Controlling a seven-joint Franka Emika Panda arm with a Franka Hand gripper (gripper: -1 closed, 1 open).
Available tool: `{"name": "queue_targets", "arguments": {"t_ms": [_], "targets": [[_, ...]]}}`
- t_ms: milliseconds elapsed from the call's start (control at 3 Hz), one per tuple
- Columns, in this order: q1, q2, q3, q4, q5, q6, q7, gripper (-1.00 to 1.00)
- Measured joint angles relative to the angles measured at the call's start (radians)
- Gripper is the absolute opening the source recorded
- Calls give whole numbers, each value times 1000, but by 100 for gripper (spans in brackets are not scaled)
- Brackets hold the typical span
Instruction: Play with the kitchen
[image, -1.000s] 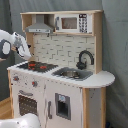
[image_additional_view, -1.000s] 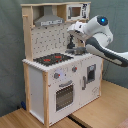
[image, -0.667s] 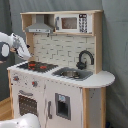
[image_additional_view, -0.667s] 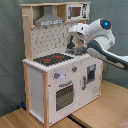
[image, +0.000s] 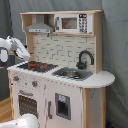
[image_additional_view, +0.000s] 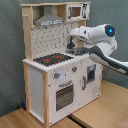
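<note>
The kitchen (image: 60, 75) (image_additional_view: 60, 65) is seen standing upright on a wooden floor (image_additional_view: 100, 112). The arm (image_additional_view: 102, 45) is held in front of its counter. The gripper (image_additional_view: 72, 36): opening cannot be told.

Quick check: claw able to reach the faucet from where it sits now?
Probably yes. In the second exterior view the claw hangs in front of the kitchen, some way from the black faucet, with nothing visibly between them. The hood and microwave shelf sit higher, so they should not block it.
</note>
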Motion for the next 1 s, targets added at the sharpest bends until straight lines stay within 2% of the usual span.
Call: {"name": "queue_targets", "arguments": {"t_ms": [333,1000], "targets": [[20,-2,38,-29,0,94,-28,100],[59,-2,142,-86,0,288,-47,100]]}}
